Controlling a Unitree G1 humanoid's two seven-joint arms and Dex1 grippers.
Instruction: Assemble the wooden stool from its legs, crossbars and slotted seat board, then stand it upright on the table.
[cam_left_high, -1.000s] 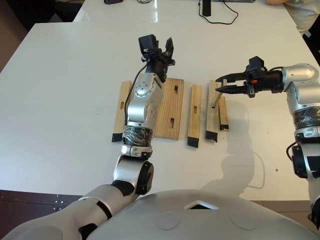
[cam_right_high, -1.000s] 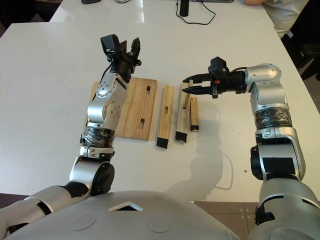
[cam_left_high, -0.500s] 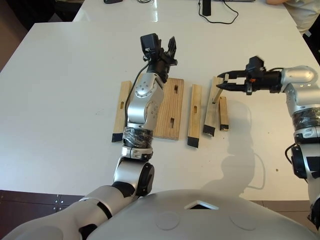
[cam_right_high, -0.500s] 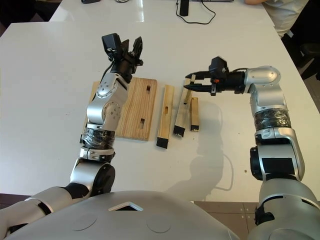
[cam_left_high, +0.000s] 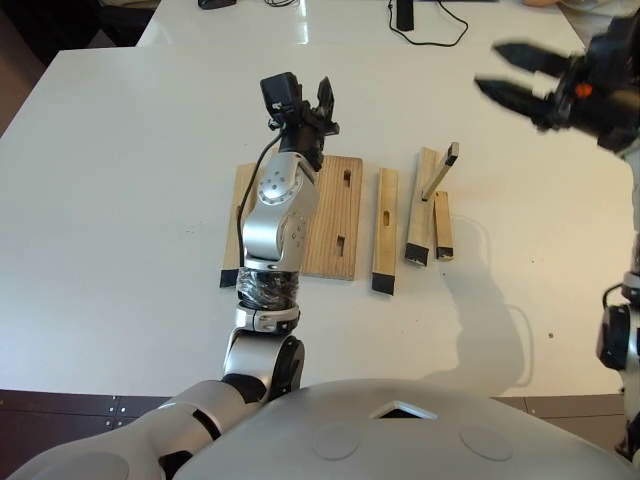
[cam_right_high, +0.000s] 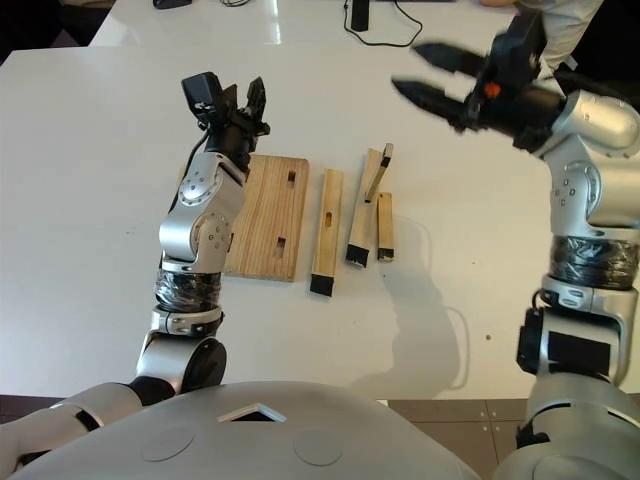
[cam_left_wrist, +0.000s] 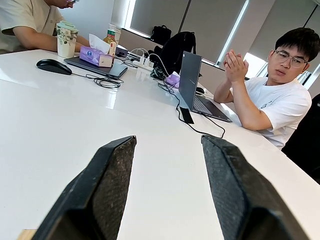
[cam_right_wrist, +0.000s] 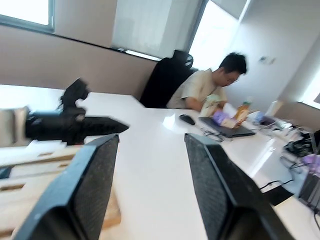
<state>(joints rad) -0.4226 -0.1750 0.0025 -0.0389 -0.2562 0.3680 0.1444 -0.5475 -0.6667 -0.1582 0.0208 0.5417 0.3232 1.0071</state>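
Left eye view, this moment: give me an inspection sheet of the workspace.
Surface: white table, wooden parts laid mid-table.
Job's things: seat board flat; slotted legs flat beside it; one crossbar rising tilted from the right-hand leg; stool not assembled.
Clutter: small dark speck.
Hands: left hand open, empty, over the board's far edge; right hand open, empty, high above the table.
Cables: black cable on the next table.
Surroundings: laptop, mouse.
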